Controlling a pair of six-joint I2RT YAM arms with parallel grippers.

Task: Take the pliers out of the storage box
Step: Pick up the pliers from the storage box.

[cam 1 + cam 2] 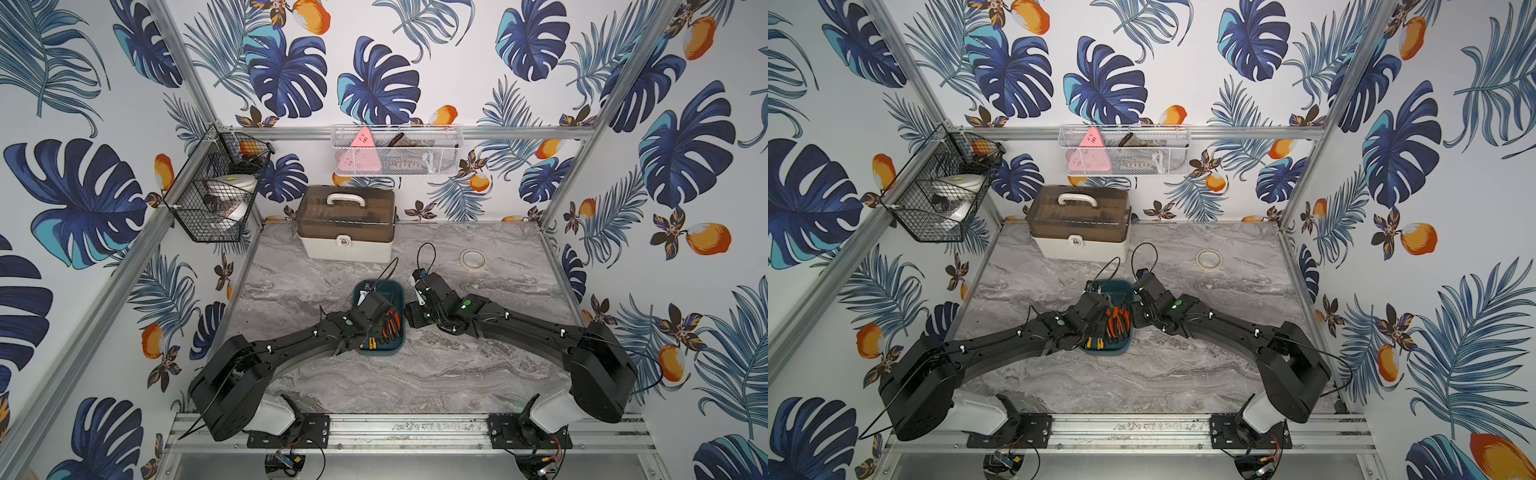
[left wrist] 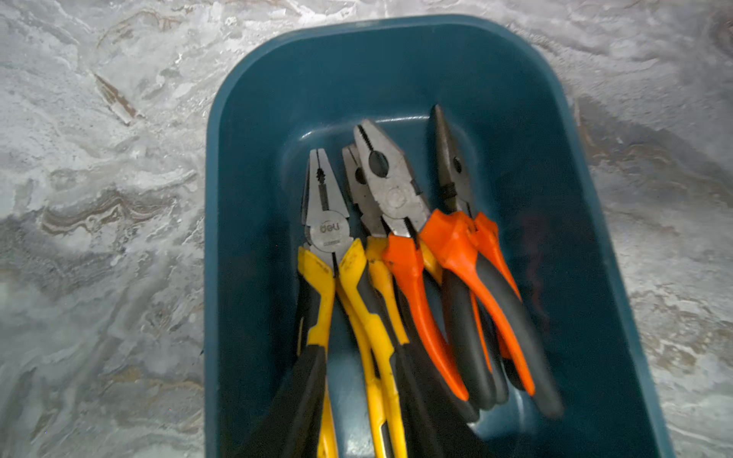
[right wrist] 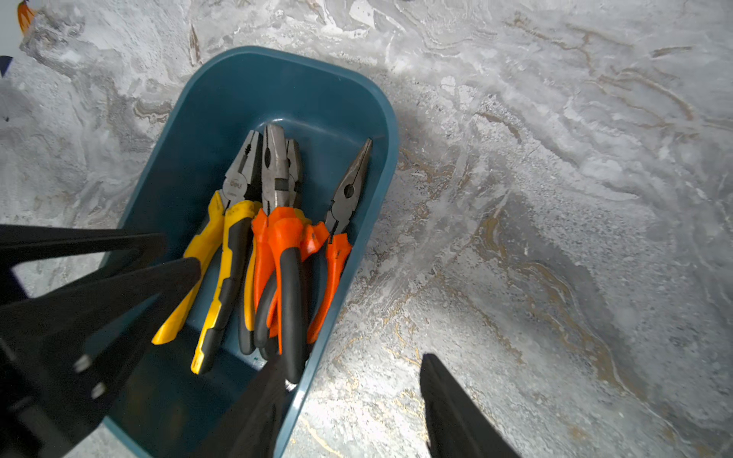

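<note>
Left gripper [image 3: 180, 255] is down inside the storage box [image 2: 254, 119], its fingers [image 3: 119, 293] apart with a gap of teal showing between the tips. One tip lies at a yellow handle [image 3: 204, 244]; touching it or just over it, cannot tell, so cannot tell whether anything is clamped. The pliers [image 2: 396, 238] lie in the box straight ahead of this gripper, bunched side by side, handles toward it and grey heads pointing away. Four heads can be counted, one half hidden under its neighbour. The yellow-and-black ones sit nearest the left gripper's fingers, the orange-and-black ones on the side toward the right gripper [image 3: 353, 361]. Right gripper is released and holds nothing: one finger is over the box's inside by the orange handle ends, the other over the bare marble table [image 3: 555, 198], with the box's rim between them. In both top views the left wrist covers part of the box, and the right wrist sits just beside its wall.
</note>
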